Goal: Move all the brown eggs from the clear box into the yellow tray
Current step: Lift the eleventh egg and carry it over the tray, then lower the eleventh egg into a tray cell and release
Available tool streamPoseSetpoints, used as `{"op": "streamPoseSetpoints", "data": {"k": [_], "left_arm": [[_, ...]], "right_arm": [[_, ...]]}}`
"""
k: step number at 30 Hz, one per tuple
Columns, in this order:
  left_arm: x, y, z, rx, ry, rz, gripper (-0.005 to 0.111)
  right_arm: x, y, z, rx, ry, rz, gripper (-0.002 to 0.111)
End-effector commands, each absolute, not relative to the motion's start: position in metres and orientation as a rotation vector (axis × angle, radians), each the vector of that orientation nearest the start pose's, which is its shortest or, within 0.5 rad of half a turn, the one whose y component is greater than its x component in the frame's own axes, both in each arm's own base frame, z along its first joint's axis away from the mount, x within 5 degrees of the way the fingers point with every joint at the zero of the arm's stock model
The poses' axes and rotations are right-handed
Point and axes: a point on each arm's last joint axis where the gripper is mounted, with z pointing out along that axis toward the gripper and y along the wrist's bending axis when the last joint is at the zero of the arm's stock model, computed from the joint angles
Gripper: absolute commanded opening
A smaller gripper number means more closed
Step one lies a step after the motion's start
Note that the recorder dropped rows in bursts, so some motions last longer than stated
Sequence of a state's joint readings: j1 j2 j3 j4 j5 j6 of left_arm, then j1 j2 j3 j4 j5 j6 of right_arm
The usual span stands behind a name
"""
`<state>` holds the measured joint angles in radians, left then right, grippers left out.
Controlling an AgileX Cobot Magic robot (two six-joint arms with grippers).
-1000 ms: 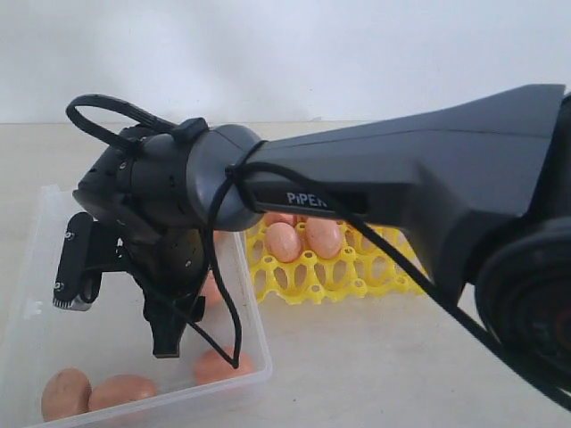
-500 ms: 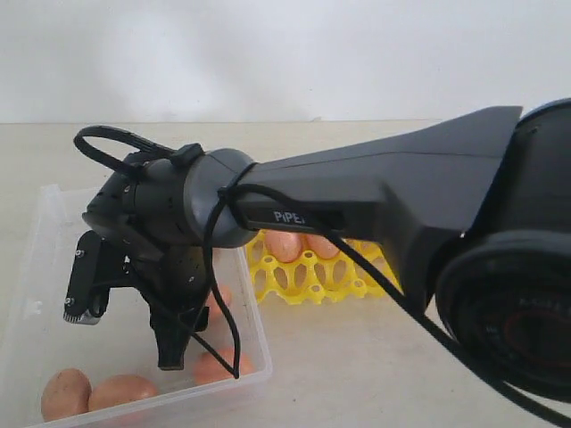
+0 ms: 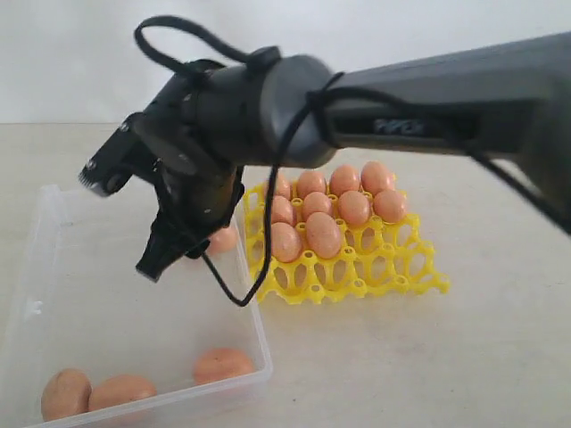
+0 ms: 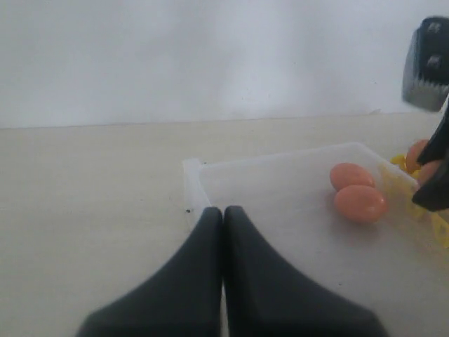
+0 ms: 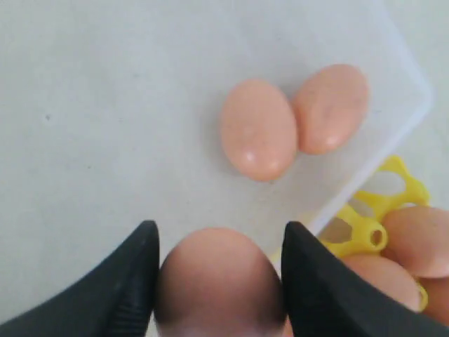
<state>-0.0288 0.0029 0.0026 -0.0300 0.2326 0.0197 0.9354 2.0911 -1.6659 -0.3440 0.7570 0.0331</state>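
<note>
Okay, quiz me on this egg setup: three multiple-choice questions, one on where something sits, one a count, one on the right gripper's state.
1. Where is the yellow tray relative to the clear box?
A) inside it
B) beside it
C) under it

2. How many brown eggs lie at the box's end nearest the exterior camera?
A) one
B) six
C) three

3. The right gripper is:
A) shut on a brown egg
B) open and empty
C) gripping the tray

Answers: 1 B, the tray sits outside the box's wall; 2 C, three lie along that end; 3 A, the right wrist view shows an egg between both fingers.
</note>
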Motion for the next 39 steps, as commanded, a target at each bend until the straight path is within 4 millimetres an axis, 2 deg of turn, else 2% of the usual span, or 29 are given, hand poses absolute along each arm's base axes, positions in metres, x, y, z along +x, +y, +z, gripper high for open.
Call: {"op": "streamPoseSetpoints", "data": {"k": [1,5,8,13,16,21,24,31,39], "left_arm": [[0.055,-0.003,0.192,0.022,1.715,-0.042,-0.004],[0.055,-0.003,0.192,0.022,1.715,-0.042,-0.004],[0.055,-0.003,0.192,0.022,1.715,-0.042,-0.004],[0.055,-0.003,0.192,0.022,1.715,-0.042,-0.004],[0.055,-0.003,0.192,0.022,1.715,-0.042,-0.004],[0.055,-0.003,0.192,0.022,1.715,-0.042,-0.004],[0.055,-0.003,0.192,0.022,1.715,-0.042,-0.004],[0.055,-0.003,0.192,0.022,1.715,-0.042,-0.004],[0.055,-0.003,0.192,0.022,1.715,-0.042,-0.004]], "right_arm": [[0.289,0.322,0.244,-1.062,2.167,0.115,0.001],[0.286,0.287,0.261,-0.893,2.086,0.235,0.001],[0.29,0.261,0.262,-0.802,2.057,0.298,0.001],[0.302,0.214,0.235,-0.614,2.132,0.336,0.001],[0.305,0.194,0.22,-0.54,2.163,0.346,0.001],[0.3,0.185,0.204,-0.579,2.158,0.329,0.001],[0.299,0.183,0.203,-0.608,2.159,0.306,0.001],[0.306,0.164,0.197,-0.586,2.162,0.259,0.001],[0.303,0.164,0.192,-0.539,2.119,0.308,0.001]]}}
